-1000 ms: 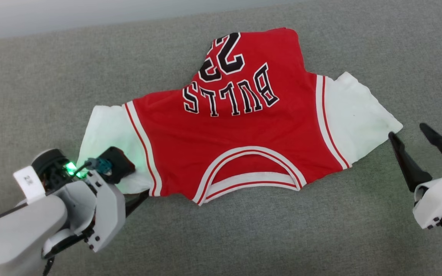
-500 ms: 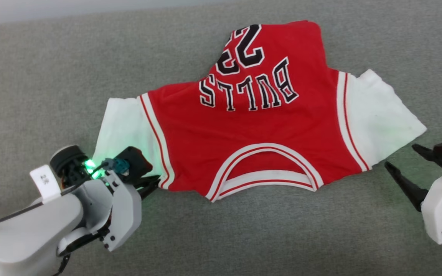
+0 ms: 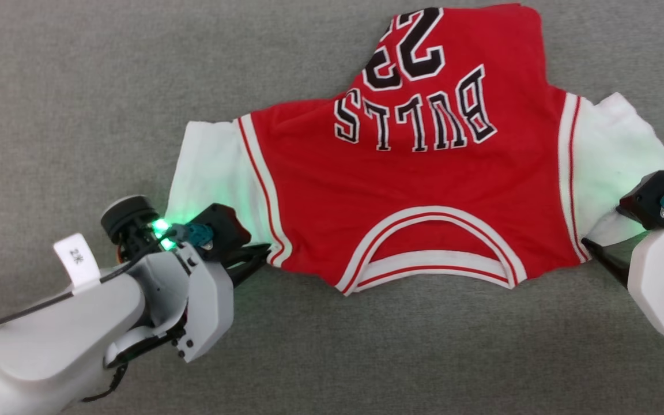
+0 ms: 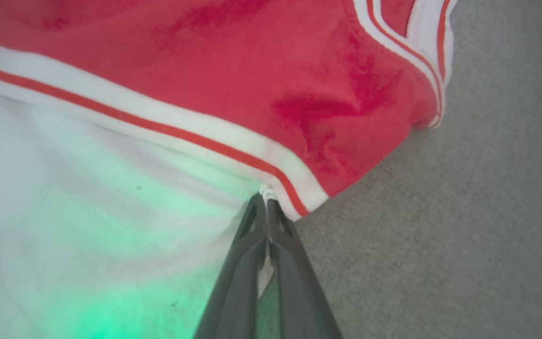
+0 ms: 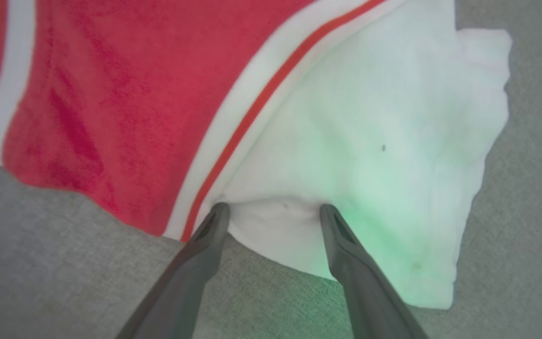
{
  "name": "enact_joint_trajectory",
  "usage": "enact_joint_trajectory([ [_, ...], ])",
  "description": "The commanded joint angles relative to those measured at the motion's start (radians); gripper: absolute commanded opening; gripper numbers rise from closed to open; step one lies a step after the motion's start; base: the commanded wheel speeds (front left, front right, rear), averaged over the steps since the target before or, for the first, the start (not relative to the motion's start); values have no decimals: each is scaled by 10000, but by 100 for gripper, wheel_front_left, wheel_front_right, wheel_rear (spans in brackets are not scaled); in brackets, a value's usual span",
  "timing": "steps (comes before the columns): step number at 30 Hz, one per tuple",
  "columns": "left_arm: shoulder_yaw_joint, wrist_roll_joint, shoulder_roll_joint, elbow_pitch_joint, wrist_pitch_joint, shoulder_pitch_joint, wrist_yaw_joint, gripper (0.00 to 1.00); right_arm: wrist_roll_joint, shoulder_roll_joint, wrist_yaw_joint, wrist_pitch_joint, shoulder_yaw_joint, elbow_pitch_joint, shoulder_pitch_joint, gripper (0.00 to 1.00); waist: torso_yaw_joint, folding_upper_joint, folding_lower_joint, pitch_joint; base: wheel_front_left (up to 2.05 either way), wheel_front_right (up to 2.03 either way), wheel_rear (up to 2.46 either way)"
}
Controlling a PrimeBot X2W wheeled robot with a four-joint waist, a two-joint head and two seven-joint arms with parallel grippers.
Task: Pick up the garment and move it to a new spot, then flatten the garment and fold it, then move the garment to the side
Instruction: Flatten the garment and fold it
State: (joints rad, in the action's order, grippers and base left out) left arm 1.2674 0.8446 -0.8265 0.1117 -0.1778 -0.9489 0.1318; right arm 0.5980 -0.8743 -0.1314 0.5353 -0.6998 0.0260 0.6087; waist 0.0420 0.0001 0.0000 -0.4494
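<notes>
1. Find the garment spread front-up on the grey surface, sitting toward 1 o'clock in the head view. Neckline at 6 o'clock, lettering upside down, hem end narrowed and bunched toward 12 o'clock.
2. At the garment's 8 o'clock corner, pinched by the left gripper: no gap between the fingers, cloth nipped at the tips right where the white sleeve meets the striped trim. Already at that corner a second ago, but with the fingers still open.
3. Biggest change at 4 o'clock. Well apart from the sleeve a second ago, now brought right up to its lower edge by the right gripper. Fingers spread wide, tips touching the white cloth just beside the trim, a fold of sleeve lying between them, nothing clamped yet.
4. Also shifted: the whole head view. No more pale strip at 12 o'clock, and the garment now higher and further toward 3 o'clock. Best read as camera motion, not as dragging of the cloth.
5. Judged as the set-up for a two-corner hold, ready for lifting or pulling taut. Probably next: closing the right fingers deep enough to catch both sleeve layers. Otherwise a risk of an uneven pull, with the bunched hem left unflattened.
</notes>
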Motion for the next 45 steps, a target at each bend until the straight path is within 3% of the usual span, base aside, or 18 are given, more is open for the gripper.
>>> enact_joint_trajectory([
  [1,258,-82,164,233,-153,221,-33,0,-12,95,14,17,-219,213,-51,100,-143,-1,0,-141,0,0,0],
  [4,260,12,231,298,-69,186,-34,0,-109,-13,29,-62,-839,793,304,100,-227,-1,0,-201,0,0,0],
  [5,257,88,238,343,-6,159,-36,0,-17,0,49,-117,-982,943,381,47,-243,-1,0,-204,0,0,0],
  [7,248,232,237,412,135,98,-42,0,140,45,50,-281,-1234,1139,528,0,-256,-1,0,-177,0,0,0],
  [13,147,1405,133,537,1278,-57,-43,0,776,-9,17,-1192,-946,1125,613,0,-243,-1,0,206,0,0,0],
  [19,36,3167,-57,201,2908,-96,-28,0,1692,-76,14,-1660,402,559,-51,0,-282,-1,0,534,0,0,0],
  [23,-195,4071,-165,-70,3740,-485,-28,0,2182,339,14,-1732,1545,454,-209,0,-344,-1,0,487,0,0,0],
  [29,-765,5172,206,505,4024,-1765,-23,0,2116,1875,12,-1457,3401,1393,1133,0,-387,-1,0,65,0,0,0],
  [35,-1326,5629,1101,2573,3572,-3918,-22,0,1262,3829,12,-1391,4943,3142,3981,0,-327,-1,0,-578,0,0,0],
  [40,-1897,5356,2049,5312,3640,-6110,-66,0,158,5278,12,-2185,6410,5138,6903,0,-135,-1,0,-921,0,0,0],
  [45,-2771,4754,2966,7498,4349,-8311,-156,0,-1312,5938,14,-3560,7150,6654,9232,0,-77,-1,0,-978,0,0,0],
])
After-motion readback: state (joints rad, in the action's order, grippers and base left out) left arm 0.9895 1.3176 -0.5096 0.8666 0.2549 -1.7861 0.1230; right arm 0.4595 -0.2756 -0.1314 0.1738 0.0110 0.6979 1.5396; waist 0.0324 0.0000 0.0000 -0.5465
